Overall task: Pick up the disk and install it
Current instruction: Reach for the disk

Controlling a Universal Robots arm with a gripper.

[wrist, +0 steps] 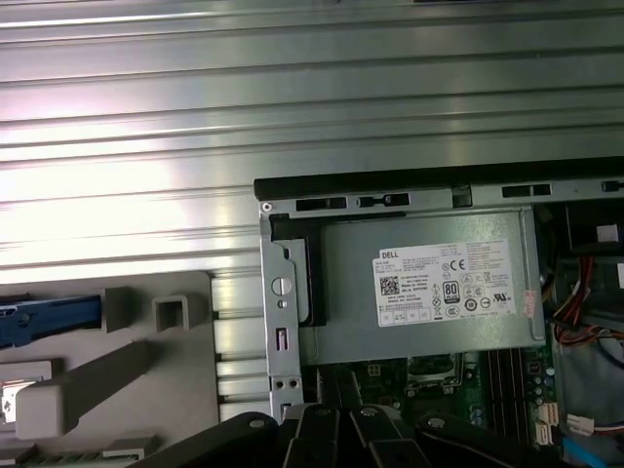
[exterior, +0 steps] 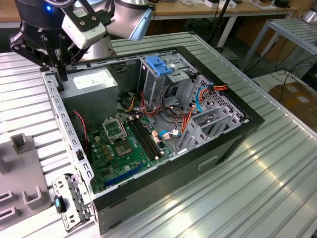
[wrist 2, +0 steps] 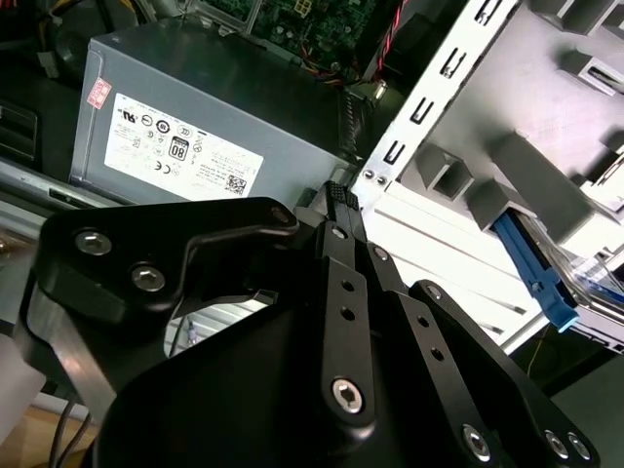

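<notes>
While checking where the task's thing is, finding the disk [wrist: 44,320] in the first wrist view, lying on the grey fixture [wrist: 185,400] outside the computer case [exterior: 233,144]. Catching its blue rail [wrist 2: 536,273] in the second wrist view too, with most of the body cut off at the frame border. Placing the gripper [exterior: 60,79] over the case's corner in the exterior view, just beside the metal frame edge and above the power supply [exterior: 91,82], well apart from the disk. Reading the jaws in the second wrist view as drawn together, with nothing clamped between them, tips [wrist 2: 336,195] meeting near the power supply's end. Noting the drive cage [exterior: 166,87] with its blue latch [exterior: 157,64] deeper in the case, beyond the motherboard [exterior: 124,144], on the far side from the fixture. Judging progress as barely begun: pickup not yet made, nothing being carried, installing into the cage all left to do. Marking the ribbed table [exterior: 277,188] around the case.
</notes>
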